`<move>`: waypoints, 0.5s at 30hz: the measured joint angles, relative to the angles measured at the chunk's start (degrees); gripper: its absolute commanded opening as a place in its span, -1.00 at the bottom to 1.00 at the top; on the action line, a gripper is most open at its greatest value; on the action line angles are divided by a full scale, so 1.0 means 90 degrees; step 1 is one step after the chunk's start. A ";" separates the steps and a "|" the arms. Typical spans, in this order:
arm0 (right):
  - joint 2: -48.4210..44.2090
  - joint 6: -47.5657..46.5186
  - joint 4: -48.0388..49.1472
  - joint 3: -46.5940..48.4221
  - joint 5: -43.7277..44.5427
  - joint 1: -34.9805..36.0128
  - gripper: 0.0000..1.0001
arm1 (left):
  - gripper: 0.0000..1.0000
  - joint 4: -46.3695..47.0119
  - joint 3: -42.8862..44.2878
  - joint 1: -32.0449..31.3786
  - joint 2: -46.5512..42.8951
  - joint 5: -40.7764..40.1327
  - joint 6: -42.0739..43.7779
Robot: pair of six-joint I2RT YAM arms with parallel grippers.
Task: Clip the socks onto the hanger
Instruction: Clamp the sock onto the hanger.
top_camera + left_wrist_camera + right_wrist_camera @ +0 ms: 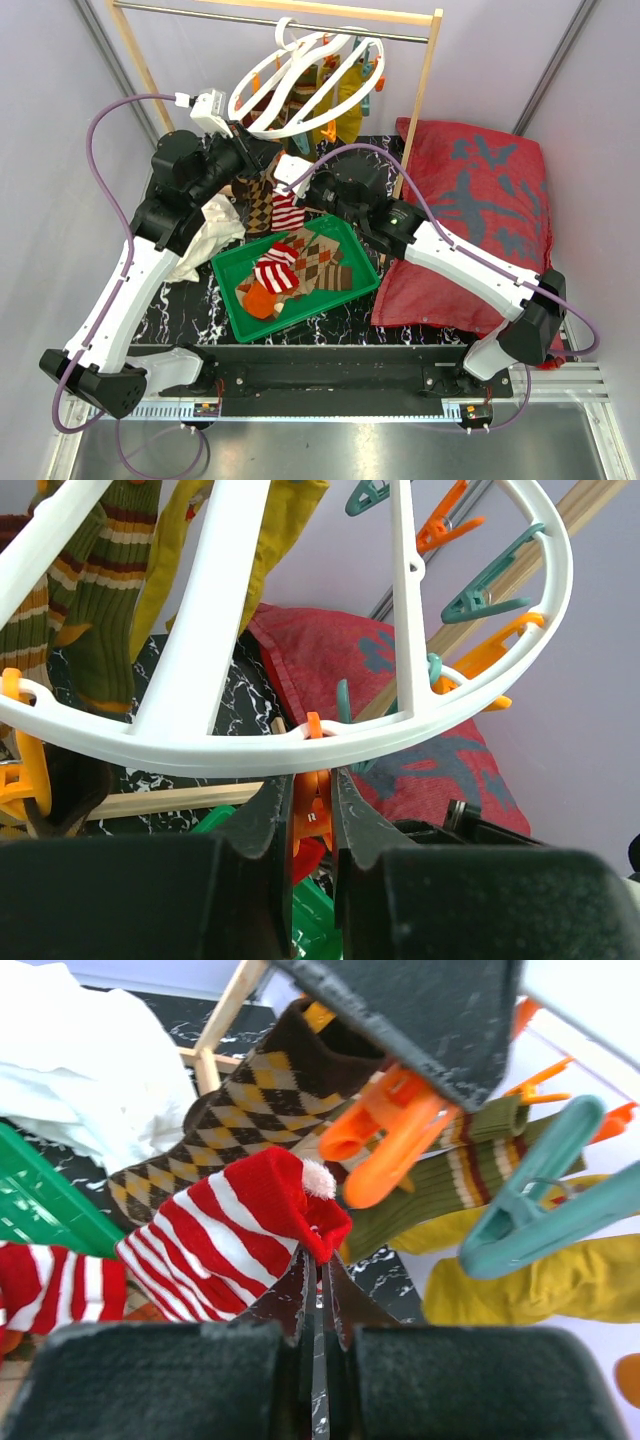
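Here, left of the hanger [200, 745], a white cloth [205, 240] lies on the table. Just below the hanger's near rim, the left gripper [312, 785] is closed to a narrow gap on an orange clip [313, 815], squeezing it between both fingers. Directly under that clip, the right gripper [320, 1265] is fully closed. It pinches the red cuff of a striped sock [230, 1225] and holds it up just beside the clip's mouth. An argyle sock [240, 1110] hangs next to it, its top hidden behind the left gripper. Further olive socks [100, 590] hang from the hanger's other clips. Below the hanger, a green tray [226, 292] holds more socks [310, 262]; right of the hanger lies a red cushion [470, 200].

Likely faults:
- The hanger hangs freely by its hook, so a push from either arm may swing the clip away from the cuff.
- The left fingers may slip off the clip, letting it snap shut empty.
- The thin pinch may drop the sock if it lets go before the clip bites.
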 measured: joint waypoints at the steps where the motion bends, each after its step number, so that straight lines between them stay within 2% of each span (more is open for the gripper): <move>1: 0.0000 -0.0029 0.0039 0.0002 0.0034 0.0000 -0.99 | -0.87 0.0002 0.0000 0.0000 0.0000 0.0000 0.0039; 15: -0.0002 -0.0117 0.0206 0.0000 0.0170 -0.0007 -0.99 | -0.88 -0.0058 0.0000 0.0000 -0.0010 -0.0051 0.0432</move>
